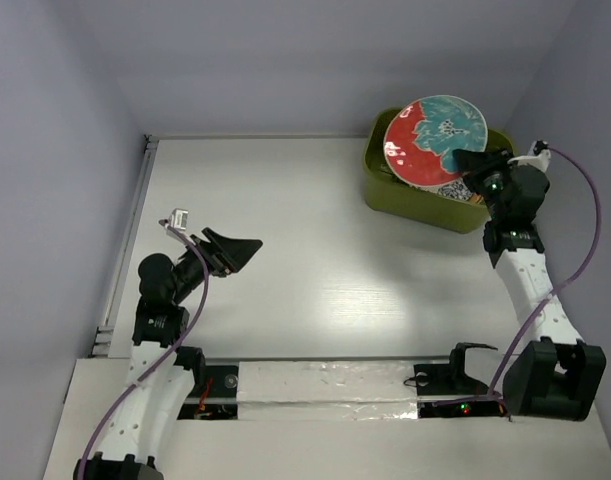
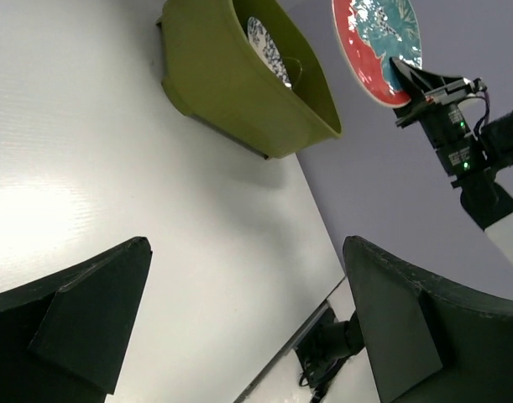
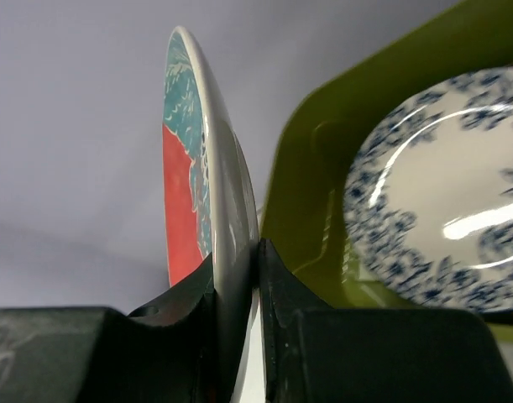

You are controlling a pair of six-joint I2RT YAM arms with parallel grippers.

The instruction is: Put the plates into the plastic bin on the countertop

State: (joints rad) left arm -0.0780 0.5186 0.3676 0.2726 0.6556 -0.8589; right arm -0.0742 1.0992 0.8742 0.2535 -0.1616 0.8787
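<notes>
My right gripper (image 1: pixel 472 160) is shut on the rim of the red-teal floral plate (image 1: pixel 433 138) and holds it tilted above the olive-green plastic bin (image 1: pixel 385 185) at the far right of the white countertop (image 1: pixel 315 260). In the right wrist view the plate (image 3: pixel 197 168) stands edge-on between my fingers (image 3: pixel 281 285). A white-blue patterned plate (image 3: pixel 445 193) lies inside the bin (image 3: pixel 315 168). My left gripper (image 1: pixel 243 250) is open and empty above the left middle of the countertop. The left wrist view shows the bin (image 2: pixel 231 84) and the held plate (image 2: pixel 374 42). The patterned plate is also in view.
Grey-lilac walls close in the countertop at the back and both sides. A metal rail (image 1: pixel 125 250) runs along the left edge. A foil-taped strip (image 1: pixel 325 385) with cables lies at the near edge between the arm bases.
</notes>
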